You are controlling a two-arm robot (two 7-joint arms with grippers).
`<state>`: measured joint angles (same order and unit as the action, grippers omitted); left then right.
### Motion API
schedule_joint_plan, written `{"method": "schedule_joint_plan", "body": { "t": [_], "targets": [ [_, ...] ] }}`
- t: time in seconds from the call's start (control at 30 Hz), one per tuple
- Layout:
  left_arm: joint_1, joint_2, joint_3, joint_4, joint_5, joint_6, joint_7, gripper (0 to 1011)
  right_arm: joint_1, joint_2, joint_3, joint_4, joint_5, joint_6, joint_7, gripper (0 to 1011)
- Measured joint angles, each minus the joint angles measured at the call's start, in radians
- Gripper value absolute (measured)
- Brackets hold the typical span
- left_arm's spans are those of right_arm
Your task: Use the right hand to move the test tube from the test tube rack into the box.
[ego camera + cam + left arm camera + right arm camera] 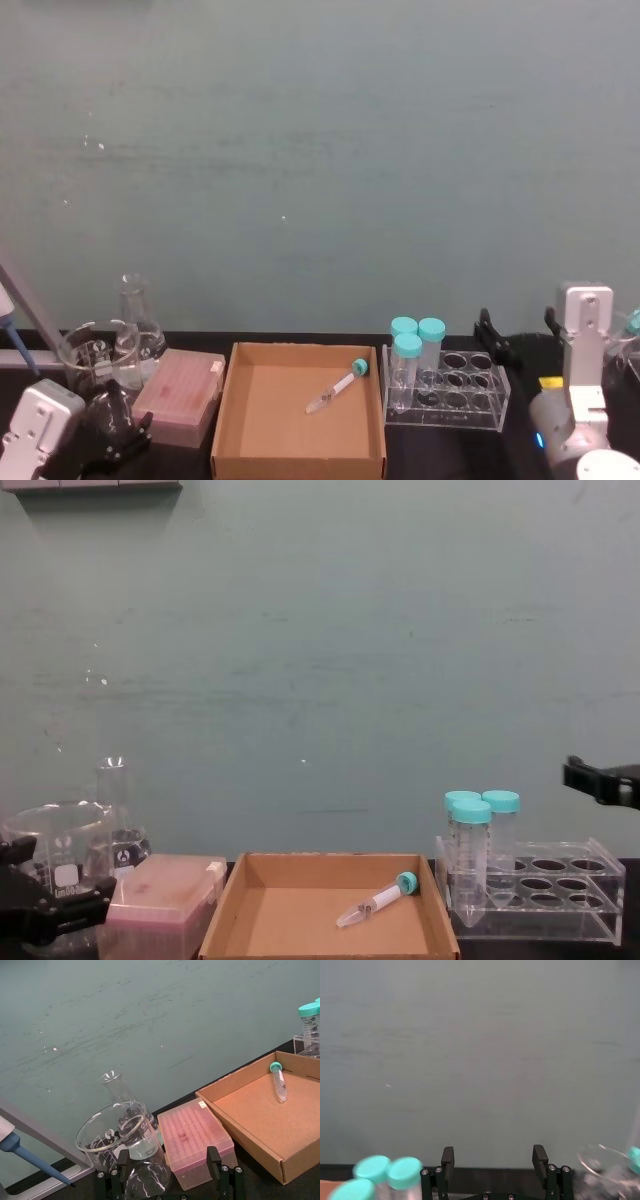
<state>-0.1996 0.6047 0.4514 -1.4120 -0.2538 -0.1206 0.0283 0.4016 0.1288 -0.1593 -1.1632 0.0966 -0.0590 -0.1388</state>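
Note:
The test tube [338,388] lies on its side on the floor of the box [228,400], teal cap toward the rack; it also shows in the left wrist view [279,1082] and the chest view [378,900]. The clear test tube rack [470,392] stands right of the box and holds three wider teal-capped tubes [415,345] at its left end. My right gripper [520,335] hovers open and empty behind the rack's right end, its fingers [447,1157] spread wide. My left gripper [167,1180] rests open at the near left, in front of the glassware.
A pink translucent box [180,398] sits just left of the cardboard box. Behind it stand a glass beaker [90,355] and a conical flask [135,320]. A pipette [30,1157] leans at the far left. More glassware [625,345] stands at the right edge.

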Motion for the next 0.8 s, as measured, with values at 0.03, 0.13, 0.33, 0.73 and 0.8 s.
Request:
{"method": "schedule_joint_plan", "body": {
  "t": [0.03,0.13,0.33,0.73,0.8],
  "targets": [
    [0.0,0.0,0.0,0.0,0.0,0.0,0.0,1000,-0.003,-0.001,0.005,-0.002,-0.002,0.003,-0.006,1002],
    [0.0,0.0,0.0,0.0,0.0,0.0,0.0,1000,-0.012,-0.005,0.02,-0.006,-0.011,0.007,-0.019,1002],
    [0.0,0.0,0.0,0.0,0.0,0.0,0.0,1000,-0.019,-0.005,0.026,-0.014,-0.021,0.006,-0.017,1002],
    [0.0,0.0,0.0,0.0,0.0,0.0,0.0,1000,-0.02,-0.005,0.027,-0.014,-0.021,0.008,-0.019,1002],
    [0.0,0.0,0.0,0.0,0.0,0.0,0.0,1000,-0.02,-0.005,0.027,-0.014,-0.02,0.008,-0.02,1002]
  ]
}}
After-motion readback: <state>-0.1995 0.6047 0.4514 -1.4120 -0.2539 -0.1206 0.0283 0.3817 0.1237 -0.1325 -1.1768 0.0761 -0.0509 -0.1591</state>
